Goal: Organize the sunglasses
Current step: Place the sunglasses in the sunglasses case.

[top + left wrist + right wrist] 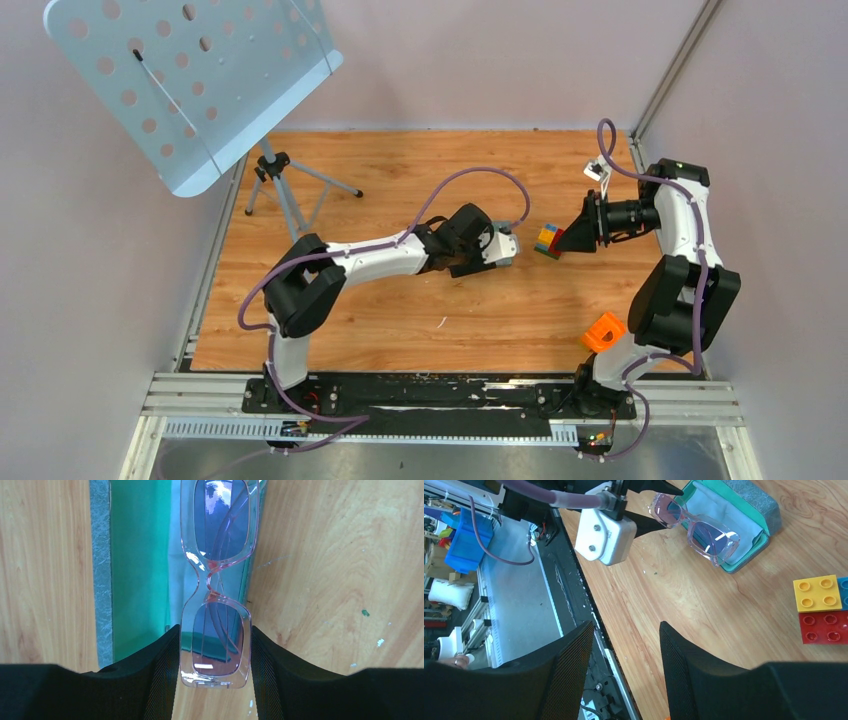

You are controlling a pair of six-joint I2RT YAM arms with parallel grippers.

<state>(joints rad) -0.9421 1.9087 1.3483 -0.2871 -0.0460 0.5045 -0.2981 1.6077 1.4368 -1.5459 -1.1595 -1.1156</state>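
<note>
The sunglasses [216,585] have a translucent pink frame and purple lenses. My left gripper [215,635] is shut on them, one finger on each side of the near lens. The far lens reaches over the open grey case with its teal inside [140,565]. In the right wrist view the sunglasses [696,525] lie across the front edge of the case [754,502], with a pale blue cloth [706,502] inside it. My right gripper [626,630] is open and empty. In the top view the left gripper [508,247] is mid-table and the right gripper [565,240] faces it.
A stack of coloured toy bricks [547,240] sits just in front of the right gripper and also shows in the right wrist view [824,610]. A perforated music stand [190,80] on a tripod [285,185] stands at the back left. Walls close both sides.
</note>
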